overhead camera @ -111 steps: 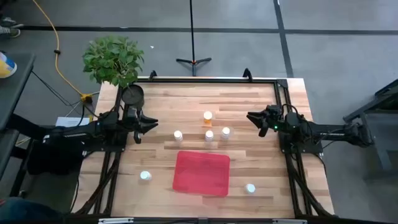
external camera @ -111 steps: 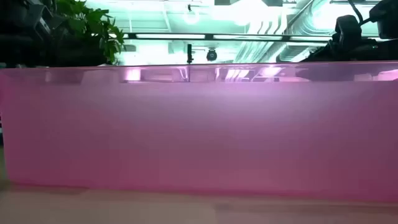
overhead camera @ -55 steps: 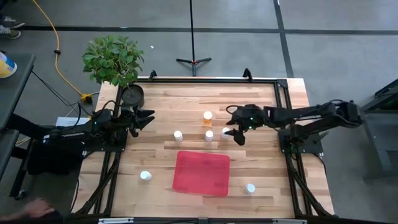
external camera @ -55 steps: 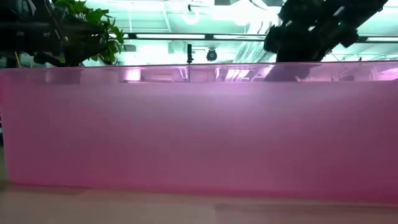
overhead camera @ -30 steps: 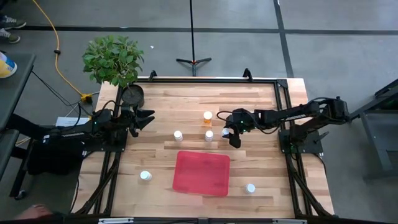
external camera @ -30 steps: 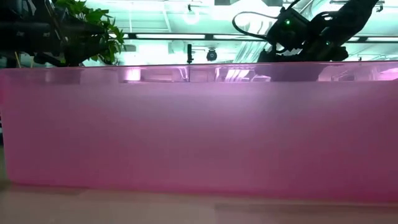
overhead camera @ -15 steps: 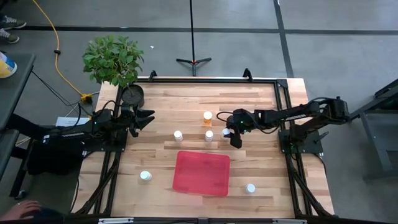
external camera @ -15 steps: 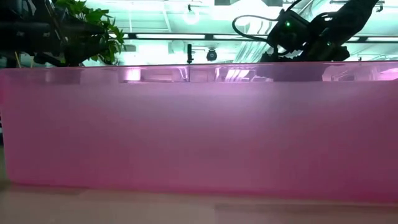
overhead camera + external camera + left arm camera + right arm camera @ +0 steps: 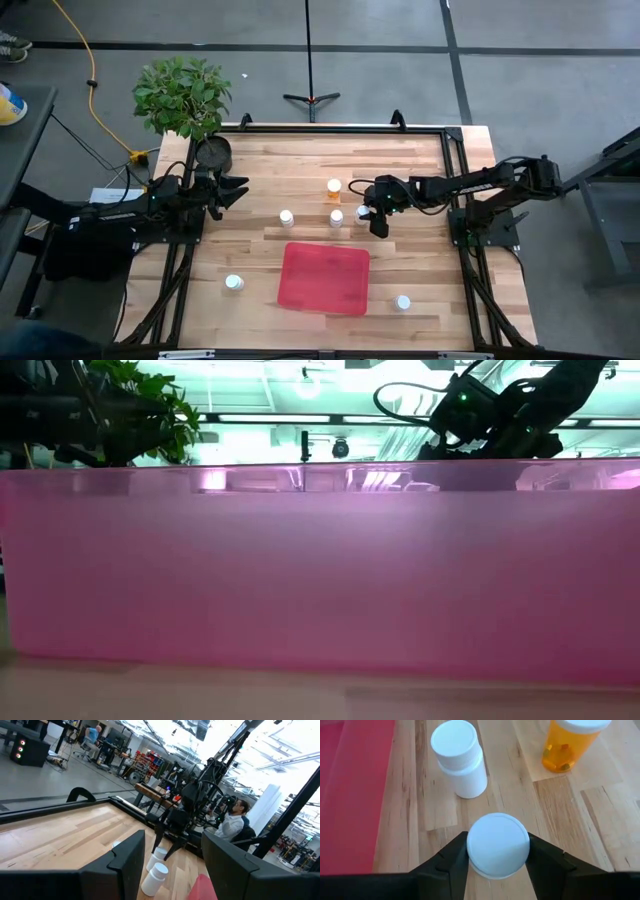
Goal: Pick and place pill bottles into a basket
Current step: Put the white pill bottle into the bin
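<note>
We have the right gripper (image 9: 374,212) down over the middle of the table, its two fingers (image 9: 451,860) set either side of a white pill bottle (image 9: 497,845) and touching its cap, so it looks closed on that bottle, which stands upright with its long axis vertical. The basket (image 9: 324,277) lies just beside this gripper, toward the front edge of the table, so we judge the carry to be short. A second white bottle (image 9: 458,758) and the amber bottle (image 9: 572,745) stand near the gripped one, still on the wood. The left gripper (image 9: 228,191) waits open at the left side, farther from these bottles, holding nothing.
</note>
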Available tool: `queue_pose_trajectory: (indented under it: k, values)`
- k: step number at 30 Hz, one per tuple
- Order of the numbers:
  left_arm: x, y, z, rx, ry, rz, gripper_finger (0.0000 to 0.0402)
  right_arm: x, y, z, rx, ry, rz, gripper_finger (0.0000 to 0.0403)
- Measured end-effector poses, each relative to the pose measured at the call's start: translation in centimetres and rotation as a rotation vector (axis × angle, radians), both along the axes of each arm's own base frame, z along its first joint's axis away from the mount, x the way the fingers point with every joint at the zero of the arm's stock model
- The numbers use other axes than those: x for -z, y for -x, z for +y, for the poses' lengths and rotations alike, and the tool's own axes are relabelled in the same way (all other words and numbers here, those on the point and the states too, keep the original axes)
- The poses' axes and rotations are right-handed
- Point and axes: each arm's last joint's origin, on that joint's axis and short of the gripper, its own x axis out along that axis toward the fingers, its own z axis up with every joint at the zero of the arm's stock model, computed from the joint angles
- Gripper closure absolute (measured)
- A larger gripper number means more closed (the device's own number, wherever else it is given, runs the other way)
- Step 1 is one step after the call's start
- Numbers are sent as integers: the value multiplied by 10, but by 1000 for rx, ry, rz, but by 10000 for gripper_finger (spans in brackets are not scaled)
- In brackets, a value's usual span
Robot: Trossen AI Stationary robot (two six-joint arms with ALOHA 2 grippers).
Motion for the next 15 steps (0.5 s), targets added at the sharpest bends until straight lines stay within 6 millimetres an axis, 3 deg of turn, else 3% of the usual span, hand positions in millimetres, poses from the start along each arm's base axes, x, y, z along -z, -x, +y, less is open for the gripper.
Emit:
queue_pose_trajectory:
  k: [15]
  values:
    - [0,0,0,0,0,4,172,0,0,0,8,-3,1,253]
